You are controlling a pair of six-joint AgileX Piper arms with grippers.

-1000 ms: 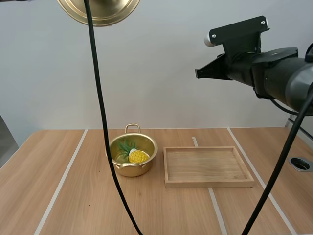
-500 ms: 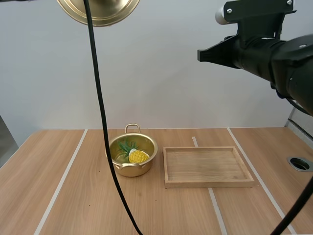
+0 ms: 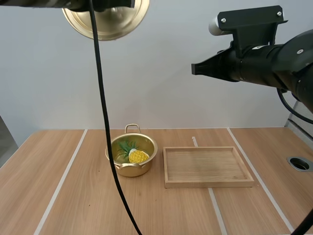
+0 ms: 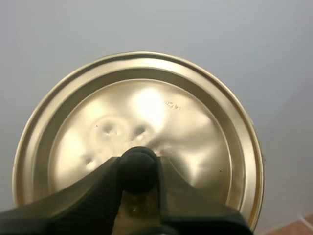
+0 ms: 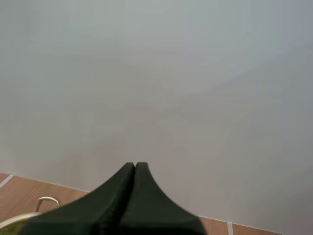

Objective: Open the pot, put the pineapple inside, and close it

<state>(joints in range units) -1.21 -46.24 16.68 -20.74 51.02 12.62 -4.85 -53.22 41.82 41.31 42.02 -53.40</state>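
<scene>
With left gripper [image 4: 139,171] pinching round golden metal lid [image 4: 146,112] by black knob [image 4: 139,164] aloft and right gripper [image 5: 134,169] pressed together, stands at closing: must lower lid, seemingly rightward, onto golden pot [image 3: 128,170] holding yellow pineapple [image 3: 138,156].

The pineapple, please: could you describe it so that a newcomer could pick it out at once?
On the wooden table stands a flat tray, and left of it an open golden pot. The pineapple lies inside the pot: small, yellow, with green leaves, the only coloured thing among wood and metal.

Pineapple [image 3: 137,155] in open pot [image 3: 131,170], lid [image 3: 118,23] aloft
</scene>
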